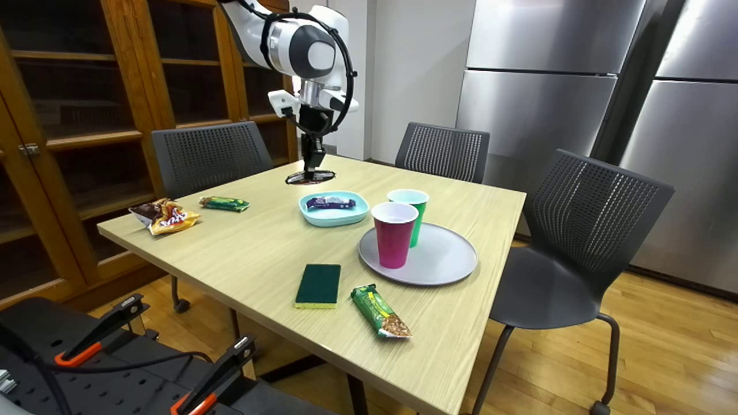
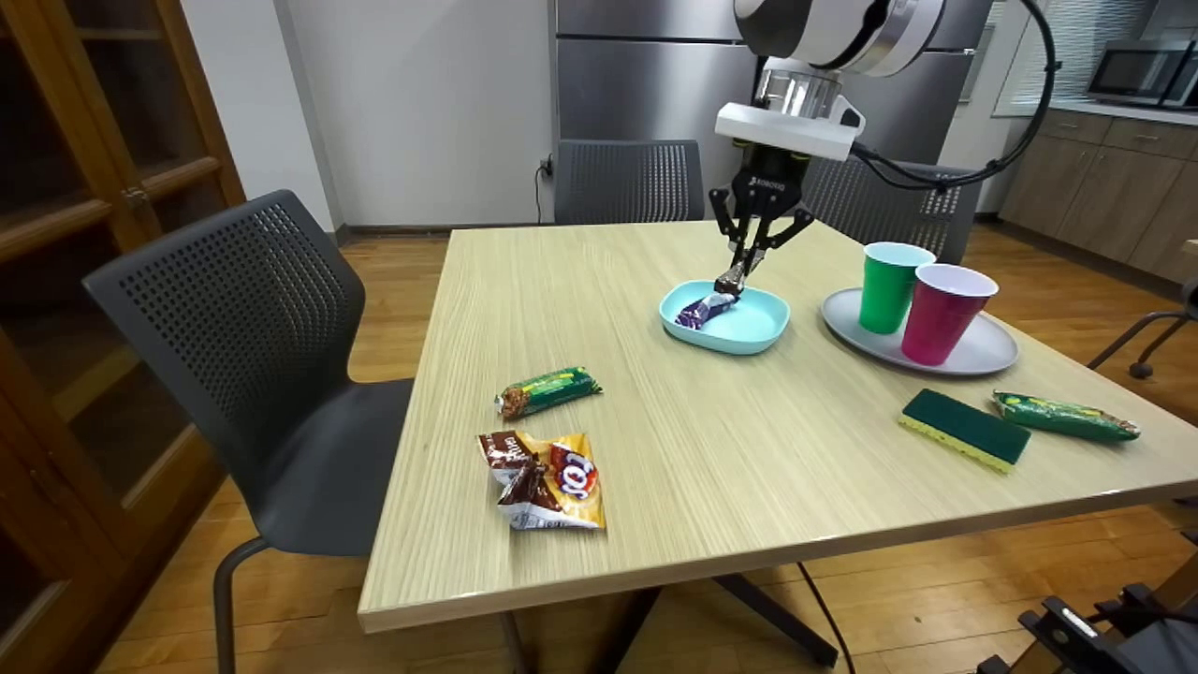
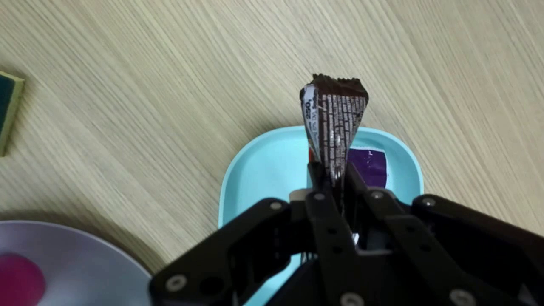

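My gripper (image 3: 334,174) is shut on a brown wrapped snack bar (image 3: 335,110), pinched around its middle. One printed end of the bar sticks out past the fingers in the wrist view; the rest is hidden behind them. Below it is a light-blue dish (image 3: 263,170), where a purple wrapped bar (image 3: 370,166) lies partly covered by the gripper. In an exterior view the held brown bar (image 1: 297,178) appears level, up beyond the blue dish (image 1: 334,219). The gripper (image 2: 746,255) points down over the dish in an exterior view, with the purple bar (image 2: 704,311) beneath.
A grey plate (image 1: 452,253) bears a magenta cup (image 1: 393,245) and a green cup (image 1: 420,216). Nearer are a green sponge (image 1: 319,283) and a green-wrapped bar (image 1: 377,311). Another green bar (image 2: 550,391) and a brown-and-yellow snack bag (image 2: 552,480) lie elsewhere. Chairs surround the table.
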Motion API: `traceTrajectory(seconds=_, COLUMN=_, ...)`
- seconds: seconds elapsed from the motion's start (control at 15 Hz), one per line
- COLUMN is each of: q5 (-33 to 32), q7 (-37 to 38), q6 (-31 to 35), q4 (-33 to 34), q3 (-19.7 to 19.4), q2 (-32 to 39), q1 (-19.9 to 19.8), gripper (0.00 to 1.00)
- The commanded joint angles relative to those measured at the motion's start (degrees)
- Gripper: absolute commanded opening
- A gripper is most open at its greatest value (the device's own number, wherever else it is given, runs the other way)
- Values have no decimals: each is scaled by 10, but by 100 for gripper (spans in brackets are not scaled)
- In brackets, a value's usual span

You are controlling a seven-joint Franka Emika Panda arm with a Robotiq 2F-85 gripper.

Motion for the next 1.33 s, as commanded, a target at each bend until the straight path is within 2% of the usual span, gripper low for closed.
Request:
traceTrajectory(seconds=0.0, q5=-2, q7=16, q6=-31, q4=90, q3=-3, q2=67, q1=-6, gripper=3)
traceTrajectory(seconds=0.47, q5=1, q7=30, q6=-48, q4=189, q3=-10, q2=149, q1=-15, gripper=3)
traceTrajectory(seconds=0.87, q5=0, q7=48, q6=-72, q4=223, q3=-12, q2=173, q1=-22, gripper=3)
traceTrajectory(seconds=0.93, q5=-2, q7=48, q6=-73, q4=220, q3=-12, q2=170, q1=-21, gripper=38)
traceTrajectory(seconds=1.0, q5=-3, q7=50, q6=-70, q4=219, q3=-13, q2=170, q1=-20, gripper=39)
traceTrajectory(seconds=1.27, q5=-7, q7=55, q6=-73, q4=203, q3=-16, q2=158, q1=-16, gripper=67)
